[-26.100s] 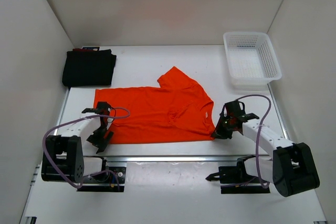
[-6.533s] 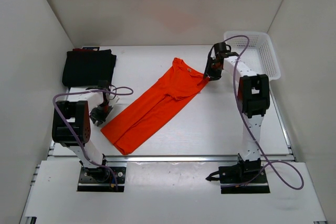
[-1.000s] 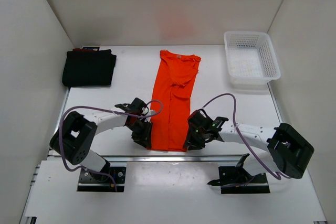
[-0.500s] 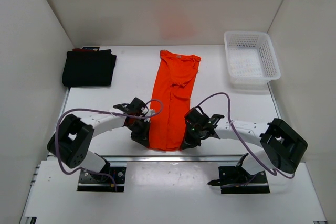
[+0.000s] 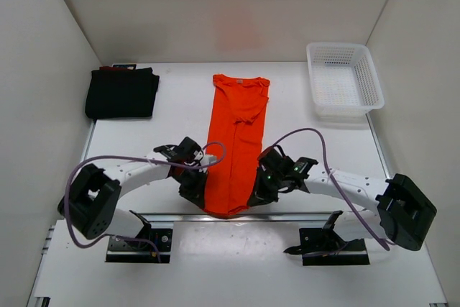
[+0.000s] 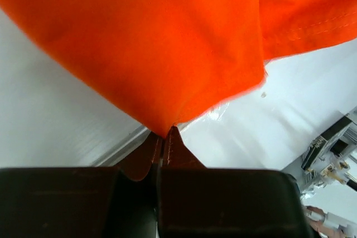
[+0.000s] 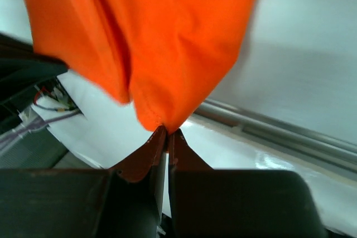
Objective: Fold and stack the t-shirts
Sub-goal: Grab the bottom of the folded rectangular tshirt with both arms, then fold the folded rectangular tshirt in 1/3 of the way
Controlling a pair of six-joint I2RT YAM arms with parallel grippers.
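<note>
The orange t-shirt (image 5: 236,141) lies in the middle of the table (image 5: 316,152), already narrowed into a long strip. Its long axis runs near to far, leaning slightly rightward at the far end. The collar points at the far wall and the hem sits at the near edge, where it bulges up off the surface.

The left gripper (image 5: 195,190) has its fingers pressed together on the near-left hem corner. The right gripper (image 5: 259,193) pinches the near-right corner the same way. Both wrist views show cloth bunched to a point in the closed tips.

The cloth looks light, soft and limp (no stiffness to help), so it will likely sag between the two grips and drape wherever it is laid. The hem corners seem the right place to hold, since both layers of the strip meet there. A shallow pinch could let the lower layer slide free.

The black t-shirt (image 5: 122,93) sits folded at the far left with a sliver of the maroon t-shirt (image 5: 115,67) showing behind it, well apart from the white basket (image 5: 343,80) at far right
</note>
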